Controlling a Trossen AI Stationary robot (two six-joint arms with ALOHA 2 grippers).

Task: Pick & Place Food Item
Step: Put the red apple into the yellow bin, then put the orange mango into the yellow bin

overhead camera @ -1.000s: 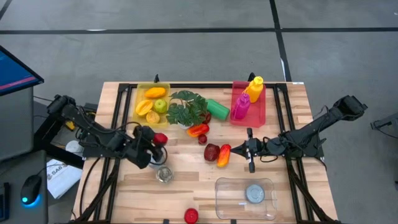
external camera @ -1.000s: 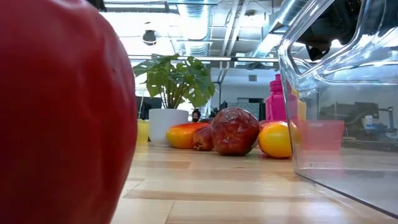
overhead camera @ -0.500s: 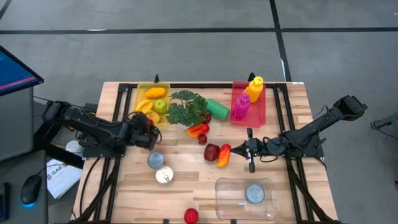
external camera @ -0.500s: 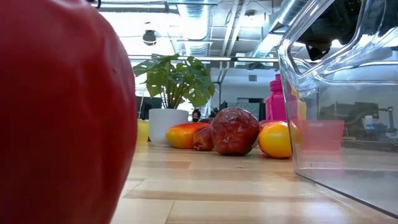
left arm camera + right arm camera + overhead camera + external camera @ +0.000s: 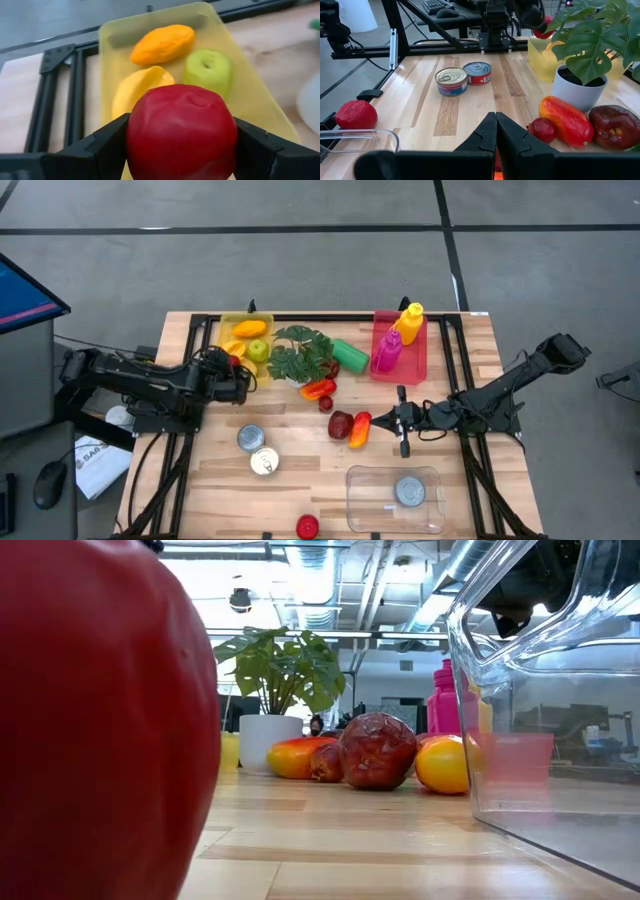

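My left gripper (image 5: 236,368) holds a red round fruit (image 5: 181,132) over the near end of the yellow tray (image 5: 226,332). The tray holds an orange fruit (image 5: 162,44), a green apple (image 5: 207,70) and a yellow fruit (image 5: 140,87). From the right wrist view the held fruit (image 5: 543,24) shows hanging above the tray (image 5: 540,56). My right gripper (image 5: 388,420) waits shut at mid-table, beside an orange-red pepper (image 5: 360,428) and a dark red fruit (image 5: 340,423). My left gripper pinches the red fruit by its two opposite sides (image 5: 134,145) between its two fingers (image 5: 107,145). The fingers come from the table's left, slanting down. The fruit is lifted clear, above the tray's near end.
Two cans (image 5: 250,438) (image 5: 265,462) stand near the table's left middle. A potted plant (image 5: 300,355), a green can (image 5: 350,355) and a pink tray with bottles (image 5: 400,340) stand at the back. A clear container (image 5: 395,498) and another red fruit (image 5: 307,526) lie near the front edge.
My left gripper has swung from above the cans toward the table's far edge, to the yellow tray, turning as it went. The red fruit has stayed in its hold and travelled with it. One can it hid earlier now shows.
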